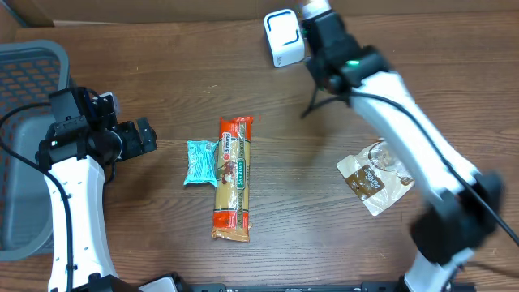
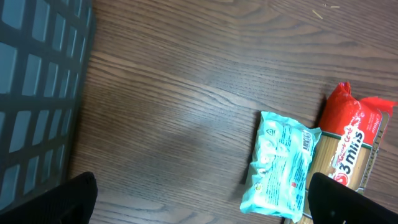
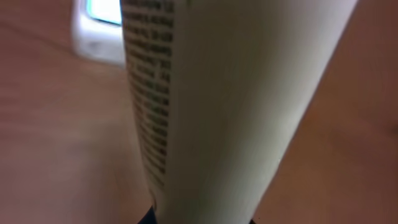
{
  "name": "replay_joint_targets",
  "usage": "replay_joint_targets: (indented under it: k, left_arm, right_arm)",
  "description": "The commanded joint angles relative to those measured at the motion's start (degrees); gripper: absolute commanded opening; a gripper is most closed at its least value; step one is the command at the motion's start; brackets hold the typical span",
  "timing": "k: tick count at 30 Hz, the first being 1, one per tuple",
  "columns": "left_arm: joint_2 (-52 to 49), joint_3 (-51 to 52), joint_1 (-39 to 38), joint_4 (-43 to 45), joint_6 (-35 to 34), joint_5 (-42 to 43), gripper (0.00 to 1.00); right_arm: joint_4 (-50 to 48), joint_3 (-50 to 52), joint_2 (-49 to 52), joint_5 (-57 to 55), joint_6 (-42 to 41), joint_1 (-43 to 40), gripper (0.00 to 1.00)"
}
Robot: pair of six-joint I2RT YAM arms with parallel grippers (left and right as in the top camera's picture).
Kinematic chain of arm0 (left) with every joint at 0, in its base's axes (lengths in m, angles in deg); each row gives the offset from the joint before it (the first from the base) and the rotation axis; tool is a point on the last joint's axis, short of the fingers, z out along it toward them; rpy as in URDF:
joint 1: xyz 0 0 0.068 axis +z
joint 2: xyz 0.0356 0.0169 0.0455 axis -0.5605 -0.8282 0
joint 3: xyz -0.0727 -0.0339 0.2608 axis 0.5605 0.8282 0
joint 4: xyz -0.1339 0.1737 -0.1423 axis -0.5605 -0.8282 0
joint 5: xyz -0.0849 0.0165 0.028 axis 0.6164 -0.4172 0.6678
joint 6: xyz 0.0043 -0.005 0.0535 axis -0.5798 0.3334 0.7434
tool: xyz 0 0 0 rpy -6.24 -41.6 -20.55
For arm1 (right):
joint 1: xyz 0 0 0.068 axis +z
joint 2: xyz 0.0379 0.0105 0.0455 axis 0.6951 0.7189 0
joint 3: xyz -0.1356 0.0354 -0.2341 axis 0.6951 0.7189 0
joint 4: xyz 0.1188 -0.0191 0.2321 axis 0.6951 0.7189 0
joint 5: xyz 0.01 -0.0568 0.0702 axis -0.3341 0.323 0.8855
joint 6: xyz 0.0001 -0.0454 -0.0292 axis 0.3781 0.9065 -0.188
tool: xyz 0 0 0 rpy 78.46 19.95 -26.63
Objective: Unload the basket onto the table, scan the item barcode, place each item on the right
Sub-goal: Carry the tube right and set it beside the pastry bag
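Right gripper [image 1: 314,18] is clamped on pale printed pack [image 3: 230,106], which I hold just beside white scanner [image 1: 282,38], presumably to present its barcode; left gripper [image 2: 202,202] hangs wide open, empty, near grey basket [image 1: 24,73].

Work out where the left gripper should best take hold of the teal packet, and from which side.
Probably the long edge facing the left gripper, approached low from that side. The teal packet lies flat, and its opposite long edge sits against the pasta packet, which leaves no finger room there. The free edge is clear wood, and the open jaws point towards it.
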Motion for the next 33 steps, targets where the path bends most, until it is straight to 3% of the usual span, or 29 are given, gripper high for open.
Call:
replay_joint_targets:
  k: [1,5,9,21,28,33]
  left_arm:
    - [0.07,-0.33,-0.09,0.15,1.07,0.39,1.0]
    - [0.07,-0.33,-0.09,0.13,1.07,0.39,1.0]
    - [0.07,-0.33,-0.07,0.13,1.07,0.39,1.0]
    - [0.07,-0.33,-0.09,0.13,1.07,0.39,1.0]
    - [0.07,-0.33,-0.07,0.15,1.07,0.39,1.0]
    - [0.07,-0.33,-0.09,0.15,1.07,0.39,1.0]
  right_arm:
    - [10.49,-0.83,-3.1,21.14,-23.21,-2.91,0.04]
    - [20.68,3.34,-2.82,28.52,-28.61,-5.05,0.04]
    - [21.9,12.11,-2.82,28.79,-28.98,-5.22,0.04]
    - [6.95,30.86,-2.82,26.75,-29.16,-5.57,0.04]
    - [-0.79,38.07,-2.82,18.53,-43.8,-9.22,0.04]
    - [-4.17,40.19,-2.82,18.38,-49.42,-14.64,0.04]
